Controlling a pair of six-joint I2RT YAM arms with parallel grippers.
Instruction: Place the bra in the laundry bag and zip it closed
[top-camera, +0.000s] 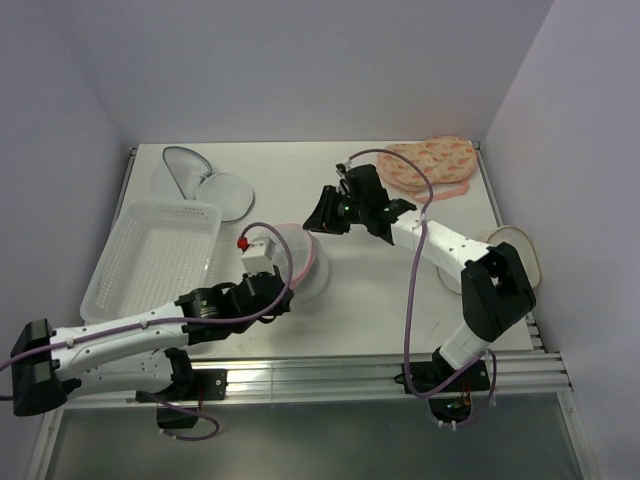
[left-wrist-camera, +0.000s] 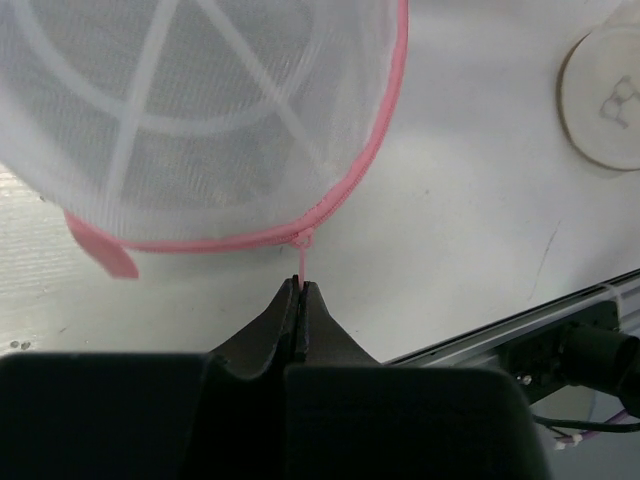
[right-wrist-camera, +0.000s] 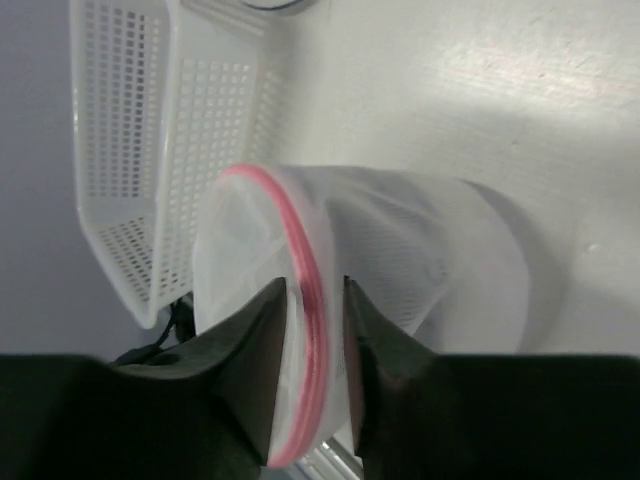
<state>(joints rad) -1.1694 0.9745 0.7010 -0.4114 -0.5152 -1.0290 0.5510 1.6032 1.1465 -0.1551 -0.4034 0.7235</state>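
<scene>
Your round white mesh laundry bag (top-camera: 308, 262), a ribbed dome of fine netting edged in pink zipper tape, sits near the middle of the white table (top-camera: 360, 310). It lies between your two grippers and just beside the white perforated plastic basket (top-camera: 150, 255). Your left gripper (left-wrist-camera: 300, 300) has its black fingers pressed together on the thin pink zipper pull (left-wrist-camera: 301, 262) that hangs from the bag's seam. A flat pink fabric tab (left-wrist-camera: 105, 250) sticks out farther along the same trim. Your right gripper (right-wrist-camera: 312, 340) is opening around the opposite pink-trimmed rim, one dark finger on each side of the soft folded mesh. White ribs cross the dome, and through the netting you see only a grey shade, so you cannot tell where the small black fabric bra lies. Count one laundry bag and one basket, which has straight walls and rows of small holes. Two other pouches lie toward the far edge: a white mesh pouch with grey trim (top-camera: 225, 195), open in two lobes, and an orange patterned fabric pouch (top-camera: 430, 165). Two flat round beige discs lie by the right arm's elbow.
</scene>
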